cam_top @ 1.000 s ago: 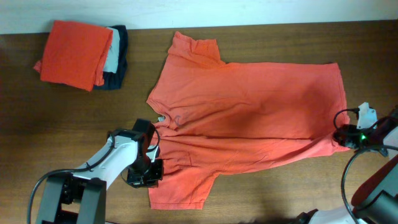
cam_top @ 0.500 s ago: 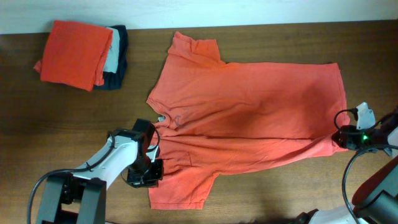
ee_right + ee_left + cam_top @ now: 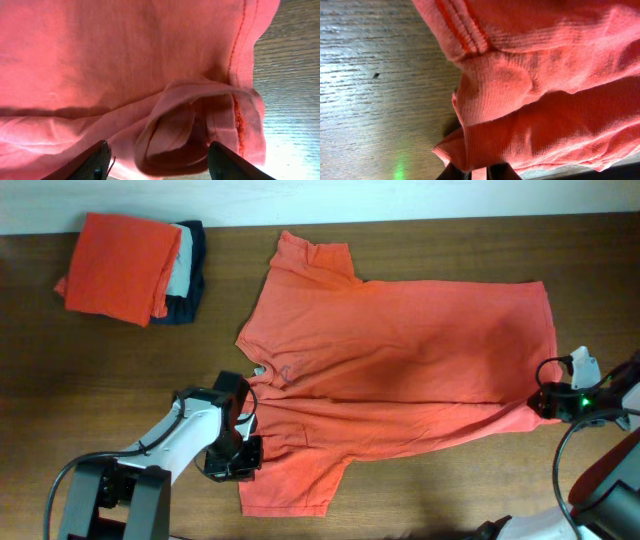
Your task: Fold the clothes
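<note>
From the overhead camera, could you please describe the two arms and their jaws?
The left arm has a white link, black joints, black jaws and a black cable looping by its grey base. The right arm is dark, with black jaws, a green light, a white cap and a looping black cable.

Right gripper [image 3: 159,162] fingers wide apart, bunched hem of coral T-shirt [image 3: 115,60] between; wood table [image 3: 295,75] at right.

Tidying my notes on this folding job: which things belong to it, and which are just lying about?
In the job: red T-shirt, spread out.
Lying about: folded orange top; grey and navy folded clothes partly under it.
</note>
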